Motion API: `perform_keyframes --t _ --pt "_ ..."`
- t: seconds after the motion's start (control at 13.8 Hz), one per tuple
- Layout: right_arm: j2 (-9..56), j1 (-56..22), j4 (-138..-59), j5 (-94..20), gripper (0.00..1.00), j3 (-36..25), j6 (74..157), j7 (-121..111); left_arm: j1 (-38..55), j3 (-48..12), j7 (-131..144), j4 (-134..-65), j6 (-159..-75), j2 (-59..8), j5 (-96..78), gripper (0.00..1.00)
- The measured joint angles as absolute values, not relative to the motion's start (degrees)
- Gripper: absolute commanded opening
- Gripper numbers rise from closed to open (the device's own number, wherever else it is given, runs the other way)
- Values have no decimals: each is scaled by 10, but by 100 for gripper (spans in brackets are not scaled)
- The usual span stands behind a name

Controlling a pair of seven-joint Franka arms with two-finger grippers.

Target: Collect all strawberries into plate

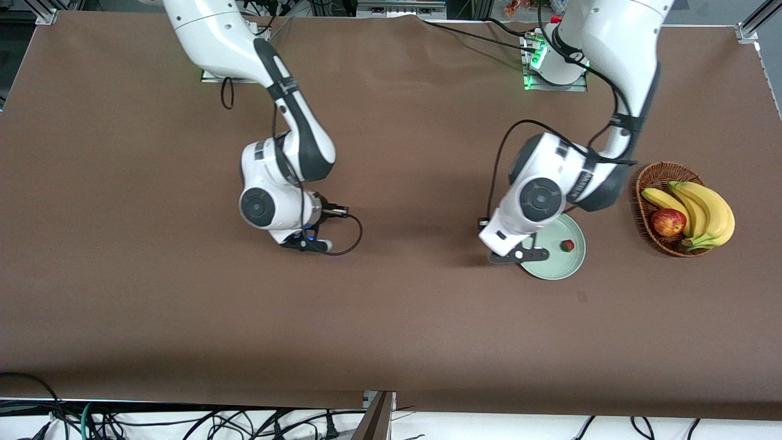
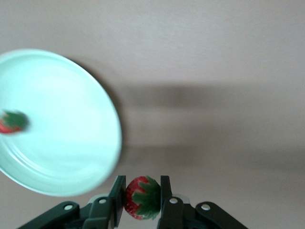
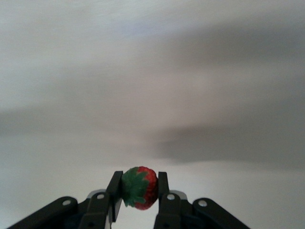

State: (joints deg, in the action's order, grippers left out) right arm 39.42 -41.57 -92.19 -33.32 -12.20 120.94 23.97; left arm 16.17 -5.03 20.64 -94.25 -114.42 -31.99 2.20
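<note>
The pale mint-green plate lies toward the left arm's end of the table, with one strawberry on it. In the left wrist view the plate and that berry show beside my gripper. My left gripper is over the plate's rim on the side toward the right arm and is shut on a second strawberry. My right gripper is over bare table near the middle and is shut on a third strawberry.
A brown wicker basket with bananas and a red-yellow apple stands beside the plate, at the left arm's end of the table. The brown table is bare between the two grippers.
</note>
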Motion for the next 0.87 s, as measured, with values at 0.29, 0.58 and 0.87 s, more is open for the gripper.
perform_keyframes --t 0.29,0.58,0.87 --pt "446 -538 -899 -336 3 -116 1366 450 107 -51 34 -964 -1143 -326 22 100" --pt "515 -602 -823 -336 99 -123 1427 544 88 -53 -16 -968 -1144 -335 22 100" --pt "531 -601 -794 -331 100 -130 1436 543 89 -59 -13 -967 -1144 -335 22 100"
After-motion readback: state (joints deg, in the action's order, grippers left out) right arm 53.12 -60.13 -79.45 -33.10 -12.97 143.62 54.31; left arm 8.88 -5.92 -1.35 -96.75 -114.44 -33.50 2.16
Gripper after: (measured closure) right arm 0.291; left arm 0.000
